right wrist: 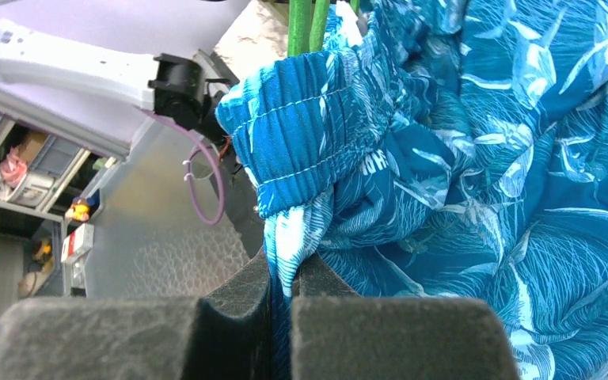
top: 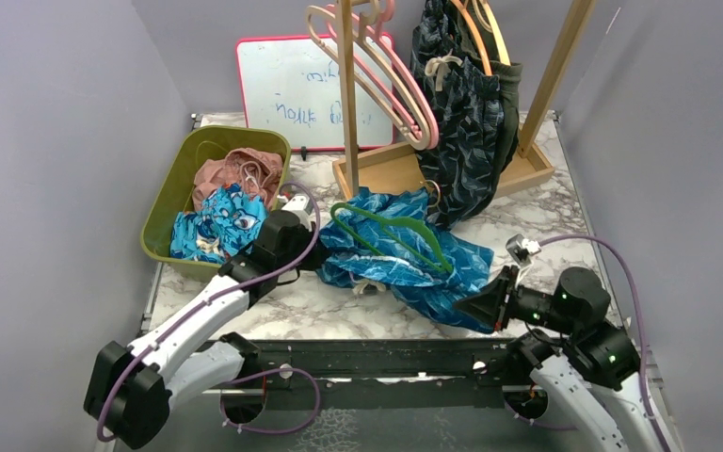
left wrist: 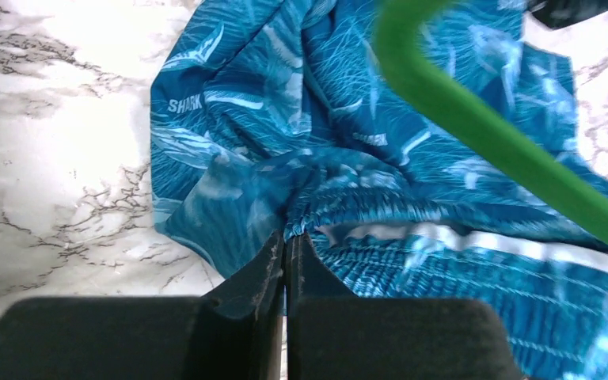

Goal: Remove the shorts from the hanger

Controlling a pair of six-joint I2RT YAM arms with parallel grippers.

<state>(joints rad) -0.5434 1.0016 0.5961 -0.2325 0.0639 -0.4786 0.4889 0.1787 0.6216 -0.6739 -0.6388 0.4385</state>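
Note:
The blue leaf-print shorts (top: 388, 266) lie crumpled on the marble table with a green hanger (top: 397, 233) still in them. My left gripper (top: 311, 252) is shut on the shorts' left edge; in the left wrist view its jaws (left wrist: 289, 241) pinch the gathered waistband (left wrist: 380, 210), with the hanger (left wrist: 483, 134) crossing above. My right gripper (top: 473, 303) is shut on the shorts' right front edge; in the right wrist view (right wrist: 283, 273) a fold of cloth (right wrist: 483, 198) runs between its jaws. Dark navy leaf-print shorts (top: 463, 122) and dark olive green shorts (top: 510, 104) hang on the rack.
An olive bin (top: 171, 193) at the left holds dusty pink shorts (top: 237, 171) and bright blue cartoon-print shorts (top: 218, 224). A wooden rack (top: 391, 169) at the back carries empty pink and wood hangers (top: 386, 75). A whiteboard (top: 287, 89) leans on the back wall.

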